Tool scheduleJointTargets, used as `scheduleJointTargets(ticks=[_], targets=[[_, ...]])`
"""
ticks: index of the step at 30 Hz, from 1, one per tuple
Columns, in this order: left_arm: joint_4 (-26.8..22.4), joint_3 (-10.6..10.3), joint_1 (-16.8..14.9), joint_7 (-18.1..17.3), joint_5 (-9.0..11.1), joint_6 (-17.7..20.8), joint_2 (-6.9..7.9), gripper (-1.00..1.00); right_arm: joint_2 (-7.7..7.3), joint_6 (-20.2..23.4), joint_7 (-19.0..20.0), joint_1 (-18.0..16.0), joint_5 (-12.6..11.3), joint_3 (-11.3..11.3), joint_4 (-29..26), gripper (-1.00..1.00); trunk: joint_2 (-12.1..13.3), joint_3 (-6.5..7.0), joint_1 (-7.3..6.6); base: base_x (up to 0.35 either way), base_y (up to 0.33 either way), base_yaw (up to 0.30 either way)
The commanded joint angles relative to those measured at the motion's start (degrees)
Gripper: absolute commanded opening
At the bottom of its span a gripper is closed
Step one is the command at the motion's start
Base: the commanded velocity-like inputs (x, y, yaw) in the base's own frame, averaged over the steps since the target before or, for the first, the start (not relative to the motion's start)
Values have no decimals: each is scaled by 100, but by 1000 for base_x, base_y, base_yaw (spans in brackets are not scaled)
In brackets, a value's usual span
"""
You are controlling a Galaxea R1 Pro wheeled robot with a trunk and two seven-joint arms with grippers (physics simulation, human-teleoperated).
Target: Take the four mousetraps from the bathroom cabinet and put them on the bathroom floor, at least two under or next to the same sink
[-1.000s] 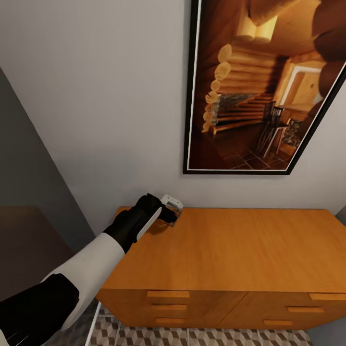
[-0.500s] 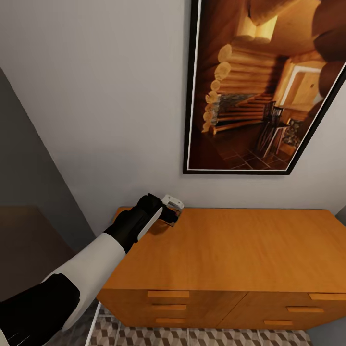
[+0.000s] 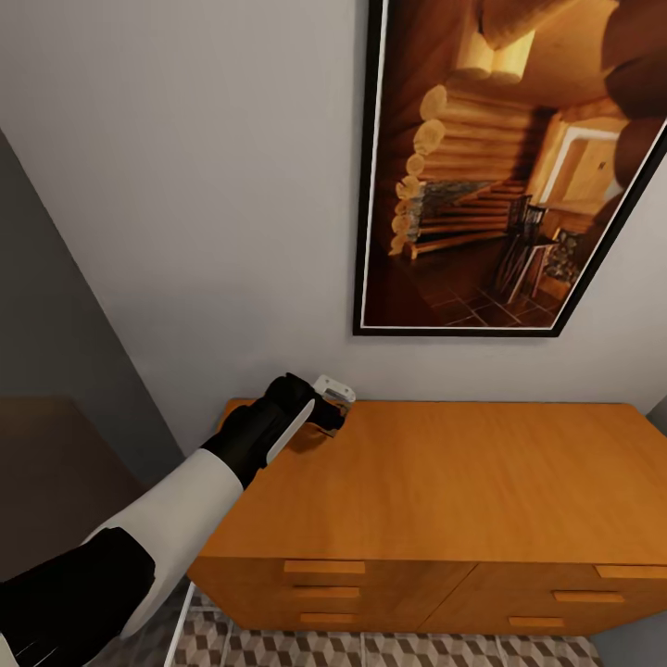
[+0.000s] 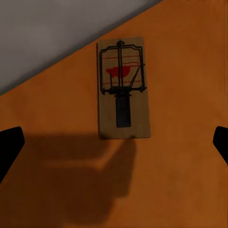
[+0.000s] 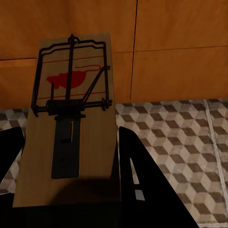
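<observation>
Over the last second almost nothing has shifted on the orange wooden cabinet surface: the left gripper hangs at its back corner, fingers apart, over 1 flat wooden mousetrap lying untouched by the wall. The right gripper stays clamped on a 2nd wooden mousetrap above the cube-patterned tiled floor, so I judge the next pick is only being lined up.

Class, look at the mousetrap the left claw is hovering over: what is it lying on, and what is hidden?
The mousetrap lies flat on the orange cabinet top, near the wall edge, between the open left claw fingertips. Its underside is covered.
</observation>
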Motion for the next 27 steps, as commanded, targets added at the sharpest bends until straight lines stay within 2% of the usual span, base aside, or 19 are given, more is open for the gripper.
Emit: scheduleJointTargets(ticks=[1,14,27], targets=[[-4,-8,-7,-10,1,22,0,100,0,-18,43,-3,-64,24,5,-100,-11,-11,3,0,0,0],[-6,-11,-6,-10,1,18,-8,100,0,-18,43,-5,-64,24,5,-100,-11,-20,3,0,0,0],[0,-12,-7,-10,1,20,0,100,0,-15,43,-1,-64,24,5,-100,-11,-101,3,0,0,0]])
